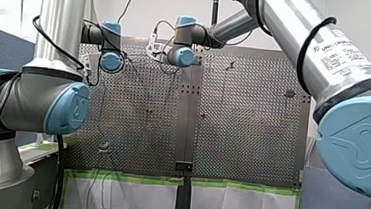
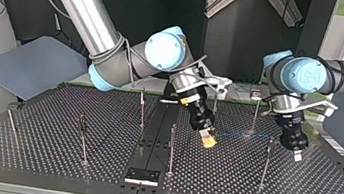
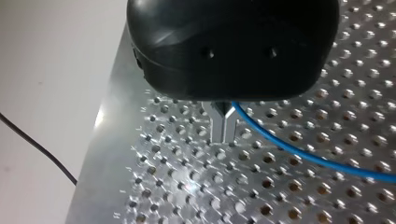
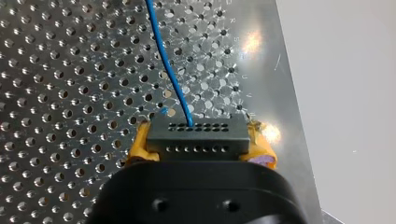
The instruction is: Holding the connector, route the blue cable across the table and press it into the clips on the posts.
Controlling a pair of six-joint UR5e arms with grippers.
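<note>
The connector (image 4: 196, 135) is clamped between the yellow pads (image 4: 140, 148) of the right gripper (image 2: 208, 139), which is held high over the table (image 2: 52, 152), near its middle in the top view. The cable (image 4: 170, 70) is seen leaving the connector's upper row of holes and running off across the perforated surface. In the top view a faint blue line can be traced from that gripper, near a post (image 2: 255, 113), toward the left gripper (image 3: 224, 127). There the metal fingers (image 3: 217, 125) are drawn together, tips well above the table. The cable is met right at their base, but whether it is actually pinched cannot be told.
</note>
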